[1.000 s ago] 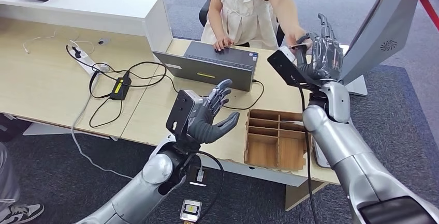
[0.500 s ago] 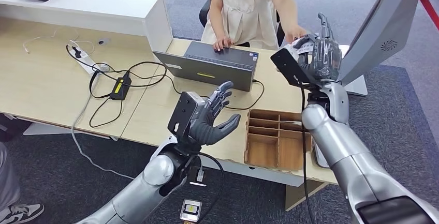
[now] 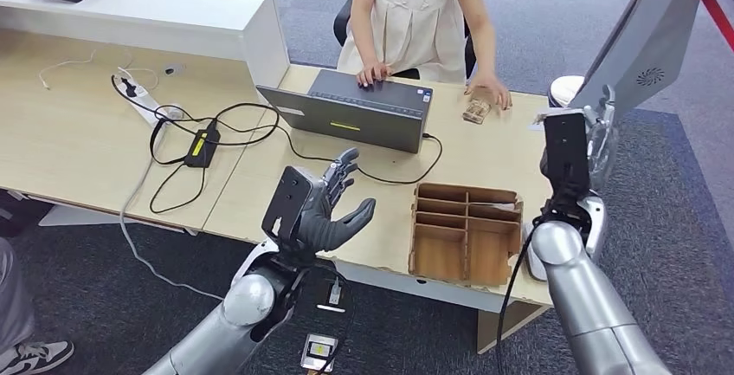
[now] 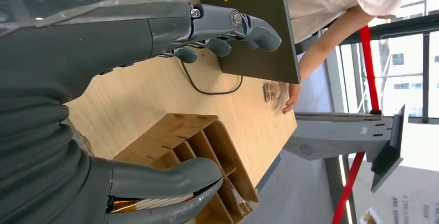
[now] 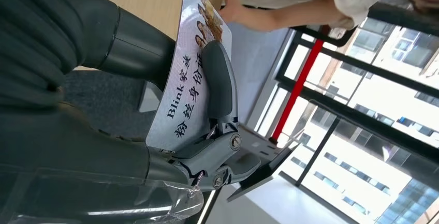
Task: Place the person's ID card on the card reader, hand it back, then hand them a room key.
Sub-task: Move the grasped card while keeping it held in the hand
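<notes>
The light wooden worktop [image 3: 78, 141] spans the head view from 9 o'clock to 3 o'clock, carrying everything the exchange needs within the robot's reach. At about 12 o'clock a person [image 3: 415, 11] in a pale top sits behind it, one hand on the dark grey laptop [image 3: 359, 115] and the other resting by a small object [image 3: 474, 111] on the worktop at roughly 1 o'clock; what that object is cannot be made out. A tilted grey kiosk screen [image 3: 645, 37] stands at 2 o'clock, facing away from the robot. Nearer the robot, at about 4 o'clock, sits the wooden compartment tray [image 3: 467, 232], probably placed there so that room keys are close at hand; any contents are too unclear to name.

The right robot hand [image 3: 593, 137], raised at 3 o'clock, pinches the ID card [image 5: 189, 89] between thumb and fingers, seen close up in the right wrist view with printed text and small portraits on its face. The flat pinch likely keeps the card level for laying on the reader, a step not yet done. The left robot hand [image 3: 333, 206] hovers spread and empty near centre, just in front of the laptop, fingers apart, seemingly waiting its turn. Black cables [image 3: 203, 137] trail at 10 o'clock.
</notes>
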{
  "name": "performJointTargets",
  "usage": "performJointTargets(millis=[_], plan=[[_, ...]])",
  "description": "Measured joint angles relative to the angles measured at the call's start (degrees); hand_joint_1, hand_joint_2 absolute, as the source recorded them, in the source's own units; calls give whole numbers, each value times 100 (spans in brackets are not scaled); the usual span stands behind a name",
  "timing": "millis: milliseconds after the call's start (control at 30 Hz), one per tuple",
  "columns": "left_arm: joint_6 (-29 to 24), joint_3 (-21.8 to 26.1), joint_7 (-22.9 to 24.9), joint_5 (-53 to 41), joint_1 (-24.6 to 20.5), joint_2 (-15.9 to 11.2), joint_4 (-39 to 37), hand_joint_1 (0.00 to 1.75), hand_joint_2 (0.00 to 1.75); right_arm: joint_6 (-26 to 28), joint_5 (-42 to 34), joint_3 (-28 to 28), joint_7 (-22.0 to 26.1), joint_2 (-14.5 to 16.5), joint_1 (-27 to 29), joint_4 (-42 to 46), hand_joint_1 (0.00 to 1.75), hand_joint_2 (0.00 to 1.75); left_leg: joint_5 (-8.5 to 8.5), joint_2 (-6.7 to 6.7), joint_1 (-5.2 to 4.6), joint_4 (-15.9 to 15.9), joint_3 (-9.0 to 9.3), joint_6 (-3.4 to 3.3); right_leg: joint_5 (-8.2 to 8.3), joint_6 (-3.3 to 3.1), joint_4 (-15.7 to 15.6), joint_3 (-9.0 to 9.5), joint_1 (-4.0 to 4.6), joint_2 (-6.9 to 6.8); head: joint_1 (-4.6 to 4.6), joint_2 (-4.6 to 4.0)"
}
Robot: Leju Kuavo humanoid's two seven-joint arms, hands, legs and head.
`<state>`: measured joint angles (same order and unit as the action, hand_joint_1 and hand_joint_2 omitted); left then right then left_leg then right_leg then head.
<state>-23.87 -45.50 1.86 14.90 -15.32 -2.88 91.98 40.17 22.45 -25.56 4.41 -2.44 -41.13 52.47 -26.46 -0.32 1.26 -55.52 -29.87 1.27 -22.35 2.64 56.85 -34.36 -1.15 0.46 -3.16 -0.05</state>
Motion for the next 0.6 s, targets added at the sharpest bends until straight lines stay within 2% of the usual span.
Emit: performJointTargets(millis=[200, 400, 600], plan=[[264, 100, 45, -122, 98, -22, 86, 0, 175, 7, 469, 552, -450, -449, 863, 1062, 175, 175, -1, 1, -1, 0, 1, 0, 0, 0, -3, 0, -1, 2, 0, 0], [241, 136, 94, -124, 140, -31, 145, 0, 175, -18, 966, 1029, -753, -851, 1532, 1718, 175, 175, -1, 1, 0, 1, 2, 0, 0, 0, -3, 3, -1, 1, 0, 0], [231, 134, 30, -81, 139, -37, 166, 0, 175, -598, 1968, 1172, -1131, -1074, 1974, 1890, 175, 175, -1, 3, 0, 3, 1, 0, 0, 0, -3, 3, -1, 2, 0, 0]])
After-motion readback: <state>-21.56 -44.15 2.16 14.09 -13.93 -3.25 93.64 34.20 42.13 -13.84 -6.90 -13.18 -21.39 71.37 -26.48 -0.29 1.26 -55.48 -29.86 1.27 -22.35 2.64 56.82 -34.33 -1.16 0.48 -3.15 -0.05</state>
